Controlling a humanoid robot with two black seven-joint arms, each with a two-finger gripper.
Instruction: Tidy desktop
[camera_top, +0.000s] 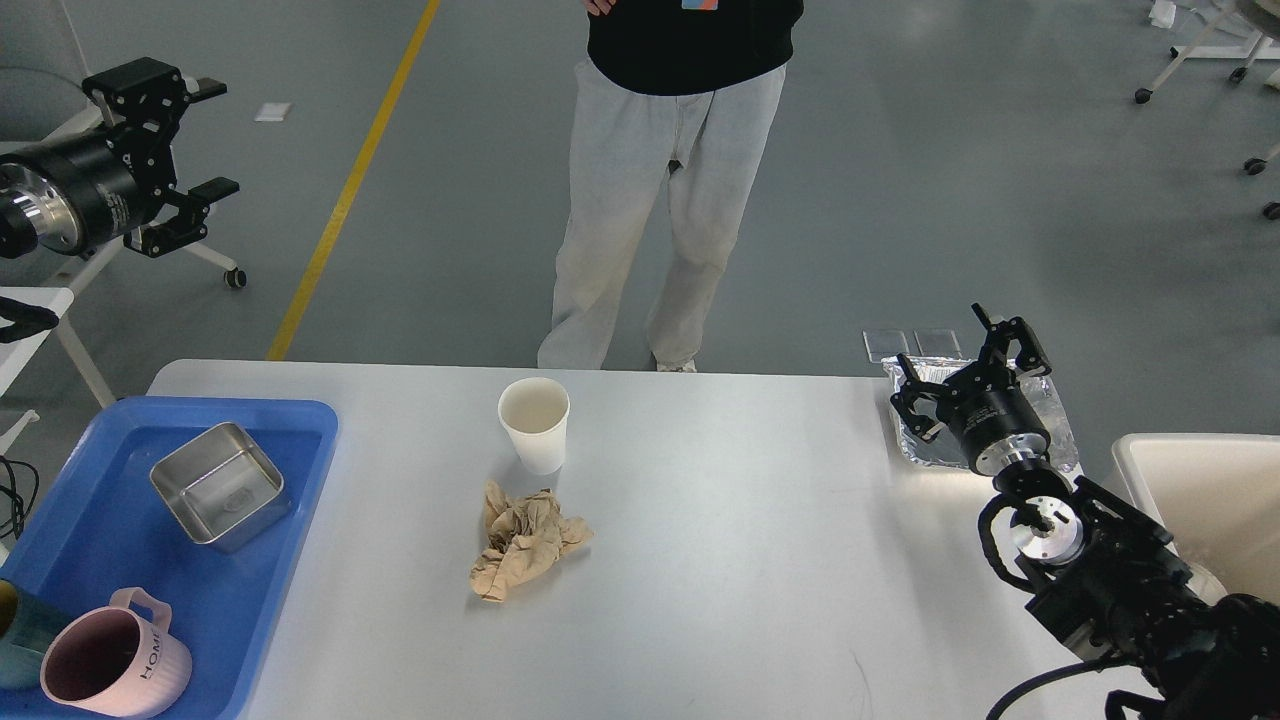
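Desktop: wide white-grey tabletop, smooth and matte, rounded corners, filling the lower part of my view from the blue tray at left to the pale bin at right

Paper cup: white, tapered, upright and empty, near the far edge at centre

Paper towel: brown, crumpled into soft creases, lying just in front of the cup, apart from it

Foil pan: silver, wrinkled, flat on the far right corner of the top, partly behind my right gripper

Tray: blue plastic, shallow, raised rim, rounded corners, resting on the left end of the top

Metal container: square, brushed steel, open, tilted in the tray's far half

Mug: pink, ribbed, with handle and lettering, in the tray's near corner, beside a teal thing cut off by the edge

Bin: cream plastic, smooth, just off the right end

Left gripper: black, raised off to the left above the floor, well away from the top, fingers spread wide, holding nothing

Right gripper: black, over the foil pan, fingers parted, nothing between them

Room: grey glossy floor with a yellow line; a person in light grey trousers and a dark top stands just beyond the far edge; white furniture legs on castors in the corners
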